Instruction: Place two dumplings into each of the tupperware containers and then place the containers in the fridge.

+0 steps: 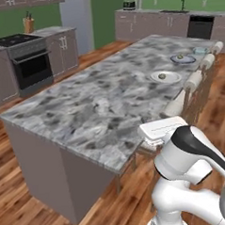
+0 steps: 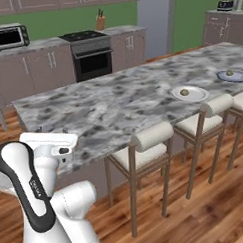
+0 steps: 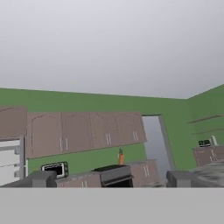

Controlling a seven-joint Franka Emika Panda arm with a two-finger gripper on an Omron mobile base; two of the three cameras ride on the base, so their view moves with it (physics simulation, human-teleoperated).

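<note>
The blue-grey plate (image 2: 235,76) is cut by the right edge in the right base view; the pale tub (image 1: 200,50) behind the chair tops is too small to tell what it holds; the fridge (image 3: 9,162) is cut by the left edge in the hand view; the finger tips (image 3: 40,179) show only as blurred grey blocks.

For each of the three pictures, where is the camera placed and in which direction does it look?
Left base view: behind the arm on its left, facing the island counter and plates.
Right base view: behind it on the right, facing the same counter, stools and oven.
Hand view: on the hand, aimed level at the far cabinets; open gripper fingertips below.
Both base views share the white plate with a dumpling.
</note>
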